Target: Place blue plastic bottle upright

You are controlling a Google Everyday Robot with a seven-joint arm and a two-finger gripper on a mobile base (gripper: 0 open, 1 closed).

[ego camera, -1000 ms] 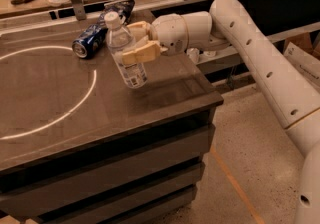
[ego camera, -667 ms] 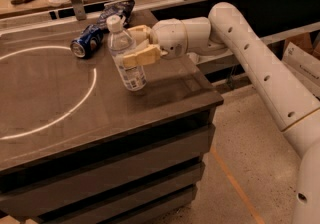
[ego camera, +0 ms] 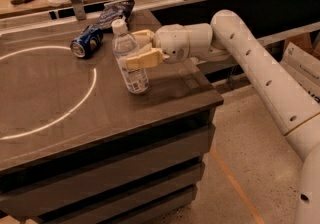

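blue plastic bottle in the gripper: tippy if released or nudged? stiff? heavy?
Likely tippy: the blue plastic bottle is tall, narrow-based and leaning slightly. Thin clear walls may flex under the gripper, which is opening around its middle above the table. Weight is hard to call, since the fill level isn't visible.
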